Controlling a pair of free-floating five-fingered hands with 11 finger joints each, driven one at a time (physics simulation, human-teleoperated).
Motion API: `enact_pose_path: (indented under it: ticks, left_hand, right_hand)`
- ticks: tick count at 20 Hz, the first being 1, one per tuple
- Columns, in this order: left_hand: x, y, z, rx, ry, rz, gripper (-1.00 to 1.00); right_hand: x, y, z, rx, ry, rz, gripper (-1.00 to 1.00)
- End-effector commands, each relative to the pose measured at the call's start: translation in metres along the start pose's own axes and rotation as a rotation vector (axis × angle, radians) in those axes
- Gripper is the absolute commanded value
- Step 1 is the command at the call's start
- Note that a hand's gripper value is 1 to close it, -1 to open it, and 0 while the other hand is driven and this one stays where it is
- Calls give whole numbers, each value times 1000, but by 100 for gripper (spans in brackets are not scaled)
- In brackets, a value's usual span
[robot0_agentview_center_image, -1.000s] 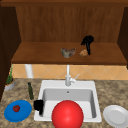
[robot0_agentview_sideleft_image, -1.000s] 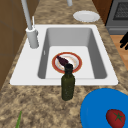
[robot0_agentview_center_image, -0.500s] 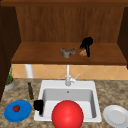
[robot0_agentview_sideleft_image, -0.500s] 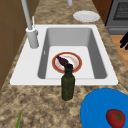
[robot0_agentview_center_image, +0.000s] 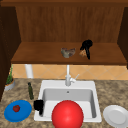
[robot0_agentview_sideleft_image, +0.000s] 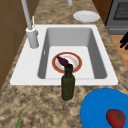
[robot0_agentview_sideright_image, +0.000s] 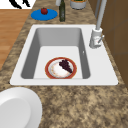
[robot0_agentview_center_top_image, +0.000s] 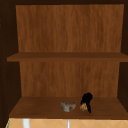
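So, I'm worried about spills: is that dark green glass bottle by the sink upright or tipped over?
Upright. The dark green glass bottle stands on its base on the speckled stone counter, cap uppermost, beside the white sink.

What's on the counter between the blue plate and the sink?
In the left side view, a dark green bottle stands between the blue plate and the sink.

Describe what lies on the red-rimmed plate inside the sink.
On the plate in the sink lies a dark purple lump, off centre. The plate's surface under it is covered.
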Motion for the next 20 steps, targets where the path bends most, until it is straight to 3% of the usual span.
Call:
enact_pose_path:
  ticks: [1,2,4,7,13,16,20]
  left_hand:
    - [0,0,0,0,0,0,0]
    - [0,0,0,0,0,0,0]
    - [0,0,0,0,0,0,0]
    - [0,0,0,0,0,0,0]
    - [0,0,0,0,0,0,0]
    - [0,0,0,0,0,0,0]
    - [0,0,0,0,0,0,0]
  right_hand:
    - [4,9,-2,-9,23,145,-100]
    - [10,12,-2,-20,45,144,100]
    - [20,20,0,-105,75,167,100]
    - [43,29,9,-188,81,127,100]
    - [39,30,28,-366,149,192,100]
    - [26,26,51,-398,112,144,100]
    - [16,32,82,-390,74,117,100]
